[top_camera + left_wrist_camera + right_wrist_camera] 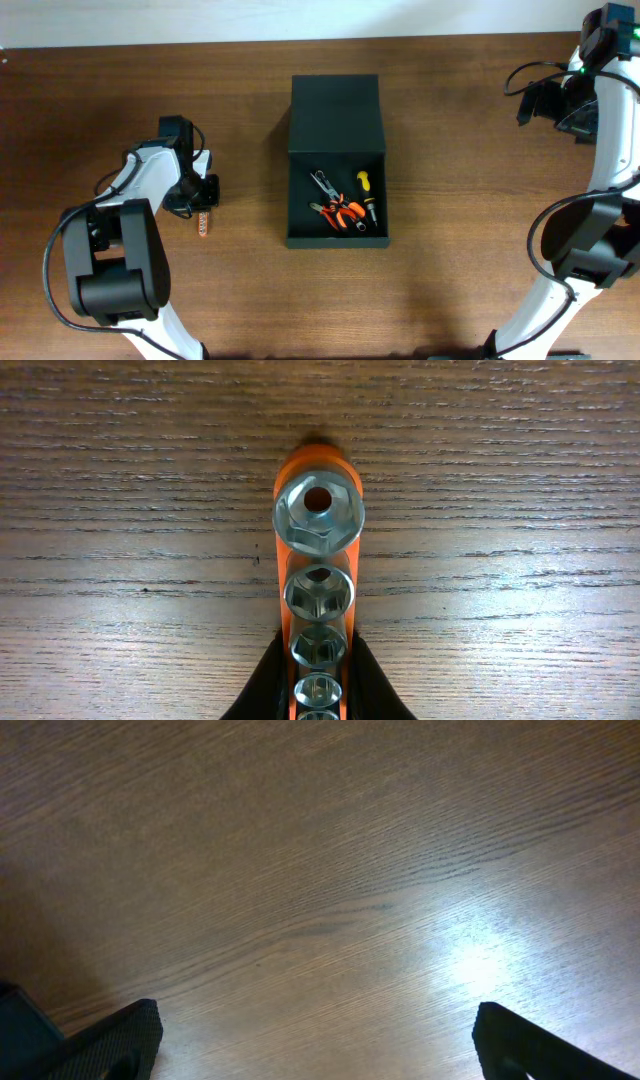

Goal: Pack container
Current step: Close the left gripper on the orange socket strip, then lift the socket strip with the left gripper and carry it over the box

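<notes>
Container [335, 115], centre frame, lid open, hand tools [345, 210] inside; L gripper [320, 695], left of frame, clamped on socket rail [318, 510] at one end, so rail may tilt/slip in lift; R gripper [315, 1042], upper right, spread wide, empty.

My container [303, 190] is a dark green-black matte square box. It lies open, with its hinged lid [336, 112] of the same colour folded back flat on the far side. Inside, toward the near right corner, sit my orange-handled pliers [343, 212]. A yellow-and-black screwdriver [367, 196] lies just right of them along the right wall. A slim silver tool [323, 183] slants across the floor on the far side of the pliers, close against them. Well to the left of the container, outside it, is my socket rail [318, 590], an orange strip carrying a row of steel hex sockets [318, 514] graded from large to small. My left gripper [318, 695] is pinched against both its sides.
</notes>
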`<state>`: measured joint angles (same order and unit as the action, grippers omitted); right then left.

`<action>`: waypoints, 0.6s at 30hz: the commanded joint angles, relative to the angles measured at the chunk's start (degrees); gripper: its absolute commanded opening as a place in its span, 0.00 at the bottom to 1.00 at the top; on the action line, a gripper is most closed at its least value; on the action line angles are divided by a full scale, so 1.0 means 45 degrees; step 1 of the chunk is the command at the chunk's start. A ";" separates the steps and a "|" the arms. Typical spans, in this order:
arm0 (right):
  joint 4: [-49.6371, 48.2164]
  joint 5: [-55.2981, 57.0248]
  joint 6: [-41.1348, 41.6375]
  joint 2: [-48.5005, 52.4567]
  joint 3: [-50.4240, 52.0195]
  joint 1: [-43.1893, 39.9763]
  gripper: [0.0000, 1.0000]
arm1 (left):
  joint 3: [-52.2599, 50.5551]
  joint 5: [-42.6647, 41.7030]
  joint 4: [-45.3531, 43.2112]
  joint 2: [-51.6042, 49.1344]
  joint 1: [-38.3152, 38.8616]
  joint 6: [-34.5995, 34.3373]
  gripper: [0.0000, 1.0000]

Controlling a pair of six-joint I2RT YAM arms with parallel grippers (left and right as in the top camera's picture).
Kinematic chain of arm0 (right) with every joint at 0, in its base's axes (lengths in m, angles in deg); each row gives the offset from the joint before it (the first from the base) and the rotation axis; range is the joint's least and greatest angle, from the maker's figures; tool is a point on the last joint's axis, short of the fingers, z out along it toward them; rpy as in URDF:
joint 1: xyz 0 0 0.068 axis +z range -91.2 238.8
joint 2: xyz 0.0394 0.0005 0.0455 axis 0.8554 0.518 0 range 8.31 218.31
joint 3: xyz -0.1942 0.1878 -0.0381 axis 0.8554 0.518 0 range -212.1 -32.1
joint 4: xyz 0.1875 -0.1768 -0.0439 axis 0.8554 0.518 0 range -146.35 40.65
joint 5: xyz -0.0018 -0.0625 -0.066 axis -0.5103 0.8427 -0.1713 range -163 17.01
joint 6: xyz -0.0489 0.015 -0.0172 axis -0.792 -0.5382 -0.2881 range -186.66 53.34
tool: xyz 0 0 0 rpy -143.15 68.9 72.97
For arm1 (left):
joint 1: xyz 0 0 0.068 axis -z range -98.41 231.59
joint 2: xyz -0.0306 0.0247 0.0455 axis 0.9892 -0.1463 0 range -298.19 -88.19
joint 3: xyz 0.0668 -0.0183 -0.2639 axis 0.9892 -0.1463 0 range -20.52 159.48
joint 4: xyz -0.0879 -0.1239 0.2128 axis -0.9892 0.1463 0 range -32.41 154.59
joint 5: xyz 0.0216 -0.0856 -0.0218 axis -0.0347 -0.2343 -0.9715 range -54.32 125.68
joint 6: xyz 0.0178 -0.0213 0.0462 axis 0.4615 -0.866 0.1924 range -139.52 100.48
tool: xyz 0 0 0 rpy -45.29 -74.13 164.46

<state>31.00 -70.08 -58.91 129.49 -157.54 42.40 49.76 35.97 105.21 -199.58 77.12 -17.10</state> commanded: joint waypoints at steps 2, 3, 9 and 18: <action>0.0005 -0.0029 0.0112 -0.0010 0.0044 0.0058 0.99 | 0.0379 -0.0272 0.0238 -0.0301 -0.0019 0.0053 0.02; 0.0005 -0.0029 0.0112 -0.0010 0.0044 0.0058 0.99 | 0.0709 -0.0272 0.0520 -0.0301 -0.0019 0.0053 0.02; 0.0005 -0.0029 0.0112 -0.0010 0.0044 0.0058 0.99 | 0.3691 -0.0583 0.2686 -0.0301 -0.0019 0.0044 0.02; 0.0005 -0.0029 0.0112 -0.0010 0.0044 0.0058 0.99 | 0.9267 -0.2584 0.5897 -0.0296 0.0563 -0.0049 0.02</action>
<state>30.98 -70.10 -58.91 129.49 -157.54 42.40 85.92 29.52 128.95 -201.35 77.58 -17.15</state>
